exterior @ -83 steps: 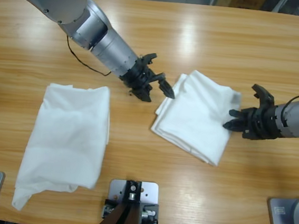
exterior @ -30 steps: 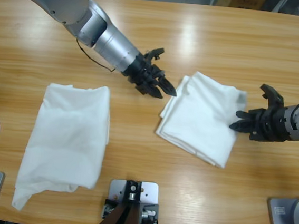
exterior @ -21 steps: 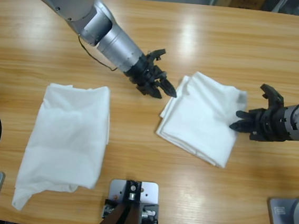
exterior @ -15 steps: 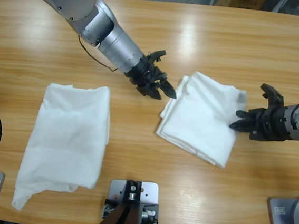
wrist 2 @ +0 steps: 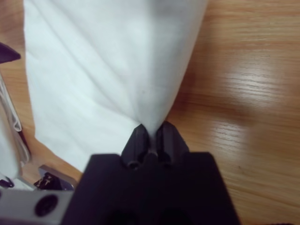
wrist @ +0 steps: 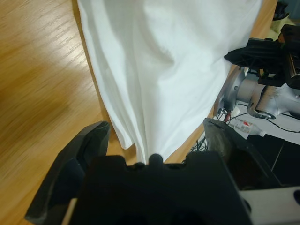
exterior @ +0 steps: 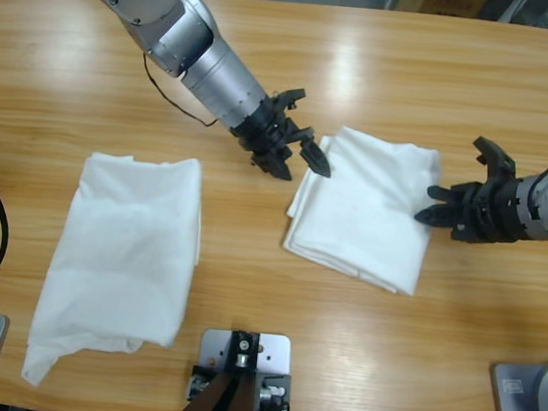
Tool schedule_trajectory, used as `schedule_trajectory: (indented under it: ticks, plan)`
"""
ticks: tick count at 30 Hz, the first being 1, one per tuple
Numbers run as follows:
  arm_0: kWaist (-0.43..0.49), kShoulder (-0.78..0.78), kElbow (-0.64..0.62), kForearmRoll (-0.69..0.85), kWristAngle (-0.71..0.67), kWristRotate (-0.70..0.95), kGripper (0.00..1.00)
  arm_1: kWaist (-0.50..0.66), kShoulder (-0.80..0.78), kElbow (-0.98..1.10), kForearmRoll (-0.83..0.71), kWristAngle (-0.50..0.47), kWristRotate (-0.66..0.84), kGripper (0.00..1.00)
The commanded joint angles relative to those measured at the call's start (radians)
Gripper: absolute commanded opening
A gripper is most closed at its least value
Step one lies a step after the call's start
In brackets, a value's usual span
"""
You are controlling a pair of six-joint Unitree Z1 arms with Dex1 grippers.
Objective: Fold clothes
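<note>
A white T-shirt folded into a rectangular bundle lies right of the table's middle. My left gripper is at its upper left edge. Its jaws stand wide open in the left wrist view, and the bundle's edge runs in between them up to the gripper's body. My right gripper is at the bundle's right edge, shut on a pinch of the white cloth at its tips. A second white T-shirt lies loosely folded at the left, away from both grippers.
The wooden table shows bare wood behind and in front of the bundle. A black cable trails under the left arm. The right gripper shows beyond the cloth in the left wrist view.
The left gripper has stayed at the bundle's left edge. The right gripper has shifted up with the cloth, and the bundle's right side moved with it.
</note>
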Motion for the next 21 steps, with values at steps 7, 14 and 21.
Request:
schedule_trajectory:
  ticks: [7,14,21]
  plan:
    - [-0.010,0.061,0.005,0.018,-0.026,-0.008,0.830,0.099,-0.188,-0.075,0.064,-0.125,0.041,1.000]
    - [-0.006,0.043,0.017,0.054,0.029,0.004,0.927,0.104,-0.201,-0.087,0.096,-0.119,0.041,1.000]
    - [-0.006,-0.006,-0.031,0.162,0.160,0.178,0.941,0.149,-0.171,-0.086,0.173,-0.130,0.120,1.000]
